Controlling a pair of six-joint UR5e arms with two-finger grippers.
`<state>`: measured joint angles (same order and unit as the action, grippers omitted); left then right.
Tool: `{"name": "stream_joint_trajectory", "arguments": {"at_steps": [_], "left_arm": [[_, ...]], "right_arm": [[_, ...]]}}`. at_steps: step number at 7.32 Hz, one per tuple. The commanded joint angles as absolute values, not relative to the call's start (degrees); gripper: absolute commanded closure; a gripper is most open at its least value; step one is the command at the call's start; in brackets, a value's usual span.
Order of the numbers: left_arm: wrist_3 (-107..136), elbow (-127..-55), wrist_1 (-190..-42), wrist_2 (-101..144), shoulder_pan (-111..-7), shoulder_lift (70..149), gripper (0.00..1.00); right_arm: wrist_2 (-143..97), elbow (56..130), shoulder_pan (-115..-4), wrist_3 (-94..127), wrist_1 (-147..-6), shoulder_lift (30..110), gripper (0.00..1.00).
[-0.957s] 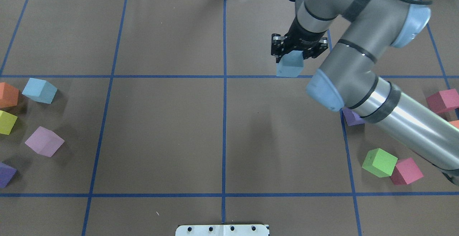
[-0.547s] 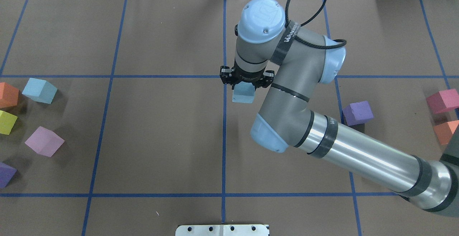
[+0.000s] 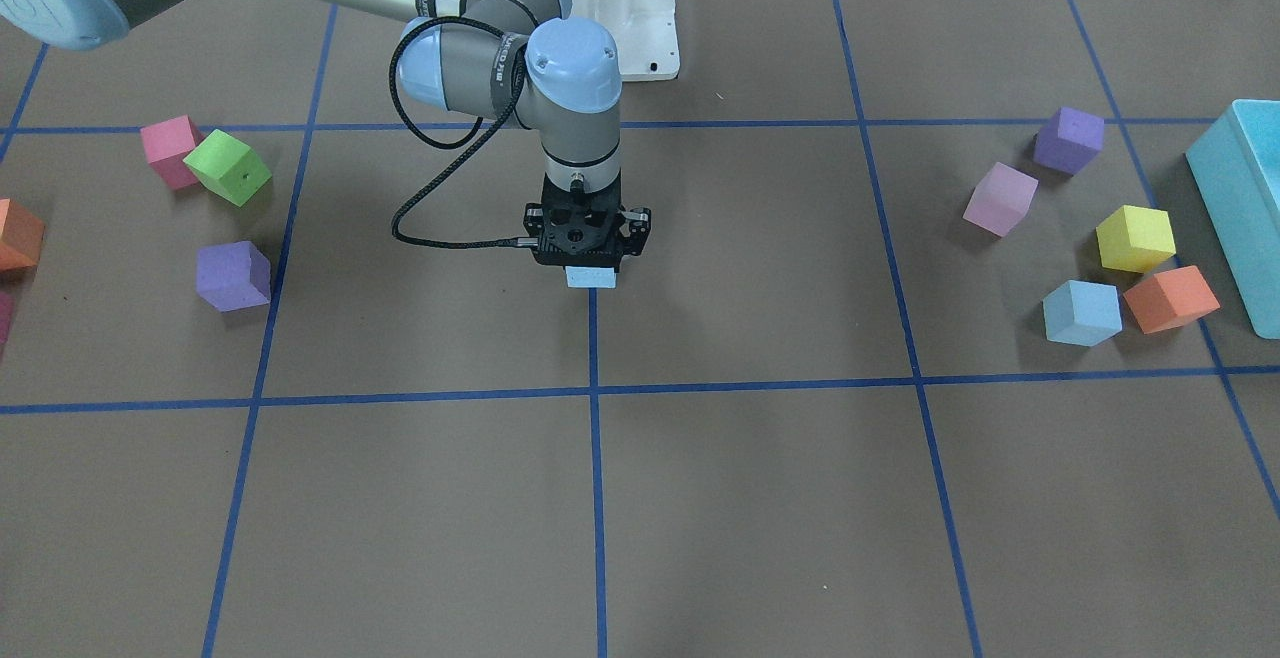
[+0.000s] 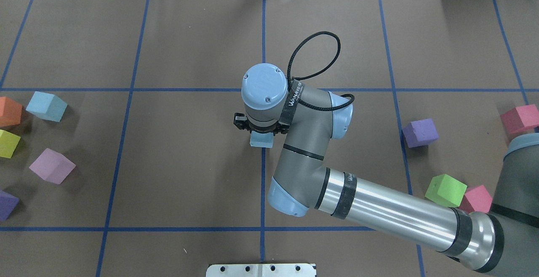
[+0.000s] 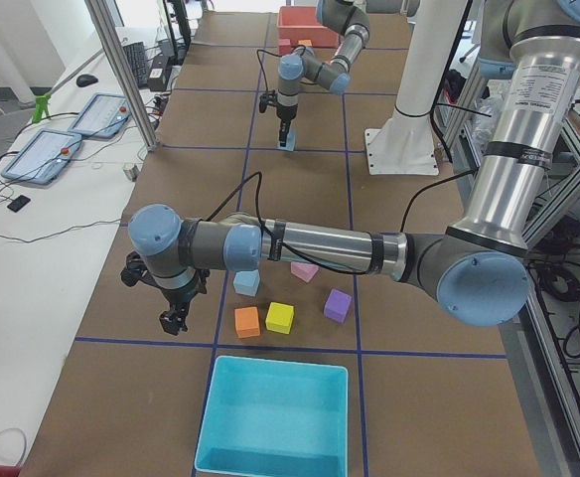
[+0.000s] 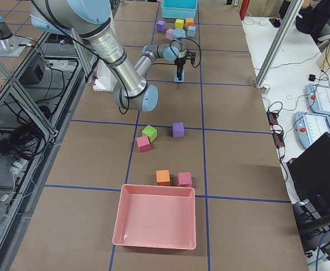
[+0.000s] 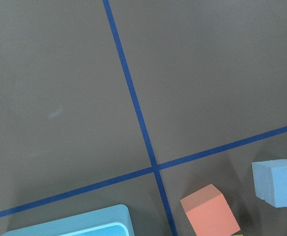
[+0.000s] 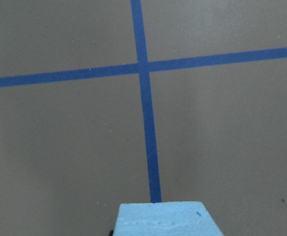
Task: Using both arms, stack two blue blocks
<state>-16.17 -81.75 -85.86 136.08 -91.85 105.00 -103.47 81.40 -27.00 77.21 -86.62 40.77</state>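
Observation:
My right gripper (image 4: 261, 136) is shut on one pale blue block (image 4: 261, 140) and holds it low over the table's centre line; it also shows in the front view (image 3: 590, 278) and at the bottom of the right wrist view (image 8: 163, 220). Whether the block touches the table I cannot tell. The second blue block (image 4: 46, 106) lies on the table at the left, next to an orange cube (image 4: 8, 111). My left gripper (image 5: 176, 320) shows only in the exterior left view, hanging just beyond that cube group; I cannot tell whether it is open or shut.
Yellow (image 4: 7, 143), pink (image 4: 52, 166) and purple (image 4: 6, 204) cubes lie at the left, with a turquoise bin (image 3: 1240, 198) past them. Purple (image 4: 420, 132), green (image 4: 445, 190) and red-pink (image 4: 476, 199) cubes lie at the right. A pink bin (image 6: 156, 220) stands at the right end.
My right arm has carried the blue block from the far right part of the table leftward and toward the robot, to the centre line. The other cubes have not moved.

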Motion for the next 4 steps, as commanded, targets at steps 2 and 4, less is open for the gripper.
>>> {"name": "stream_joint_trajectory", "arguments": {"at_steps": [2, 4], "left_arm": [[-16.2, -81.7, -85.9, 136.1, -91.8, 104.9, 0.02], [-16.1, -81.7, -85.9, 136.1, -91.8, 105.0, 0.02]], "right_arm": [[-103.1, 80.3, -26.4, 78.8, -86.4, 40.9, 0.36], [-102.8, 80.2, -26.1, 78.2, -86.4, 40.8, 0.26]]}}
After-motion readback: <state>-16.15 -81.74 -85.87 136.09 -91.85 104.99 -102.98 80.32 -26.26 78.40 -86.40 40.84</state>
